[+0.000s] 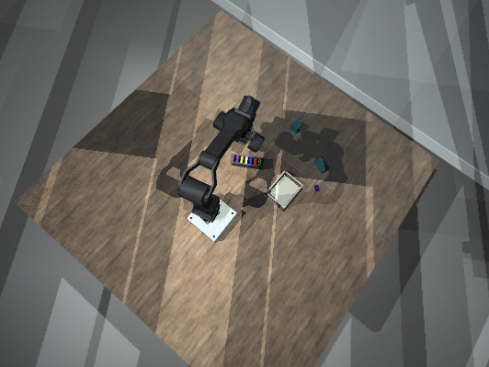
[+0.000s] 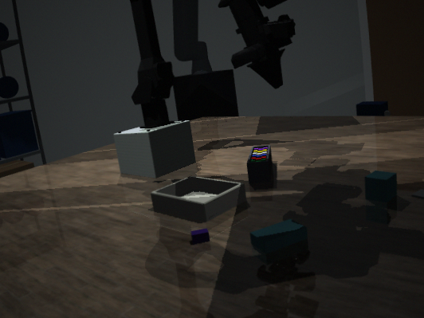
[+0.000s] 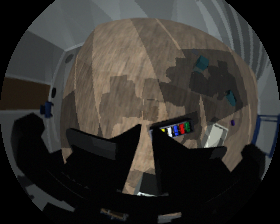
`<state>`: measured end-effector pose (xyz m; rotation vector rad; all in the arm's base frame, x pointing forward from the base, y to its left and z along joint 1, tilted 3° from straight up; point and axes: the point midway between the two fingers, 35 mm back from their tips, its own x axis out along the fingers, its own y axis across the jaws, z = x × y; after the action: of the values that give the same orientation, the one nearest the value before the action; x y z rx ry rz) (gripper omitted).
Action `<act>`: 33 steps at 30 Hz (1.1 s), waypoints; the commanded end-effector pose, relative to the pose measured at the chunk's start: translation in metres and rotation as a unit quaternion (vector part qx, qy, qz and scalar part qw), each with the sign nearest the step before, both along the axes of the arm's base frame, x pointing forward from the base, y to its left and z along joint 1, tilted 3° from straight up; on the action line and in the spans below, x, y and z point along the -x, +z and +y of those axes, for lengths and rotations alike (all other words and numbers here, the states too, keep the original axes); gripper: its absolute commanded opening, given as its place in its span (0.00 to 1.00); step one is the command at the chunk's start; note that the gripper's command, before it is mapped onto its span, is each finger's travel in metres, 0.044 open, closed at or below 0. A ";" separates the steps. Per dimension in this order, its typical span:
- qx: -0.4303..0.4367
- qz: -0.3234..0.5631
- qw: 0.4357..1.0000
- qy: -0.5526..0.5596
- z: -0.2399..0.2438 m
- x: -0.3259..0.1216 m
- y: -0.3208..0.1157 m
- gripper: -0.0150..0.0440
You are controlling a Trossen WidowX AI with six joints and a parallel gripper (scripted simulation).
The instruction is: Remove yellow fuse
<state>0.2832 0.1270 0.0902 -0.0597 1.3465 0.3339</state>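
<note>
The gripper [image 2: 275, 83] is held high, fingers nearly together on nothing. The yellow fuse [image 1: 244, 160] sits below, within the fuse block's [image 1: 247, 161] row, which runs crosswise.

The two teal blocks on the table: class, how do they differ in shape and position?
In the exterior view, the near teal block is long and low, lying flat; the far teal block is cube-like and stands taller. The near teal block lies closer to the tray; the far teal block sits further right, away from it. Both share one teal colour and rest on the table, untouched.
</note>
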 end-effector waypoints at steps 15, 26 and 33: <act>0.112 0.084 0.969 0.203 -0.046 0.025 -0.091 0.38; 0.112 0.084 0.969 0.203 -0.046 0.024 -0.101 0.38; 0.112 0.084 0.969 0.203 -0.046 0.024 -0.108 0.38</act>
<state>0.2605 0.0825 -0.0133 -0.5053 1.5299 0.5391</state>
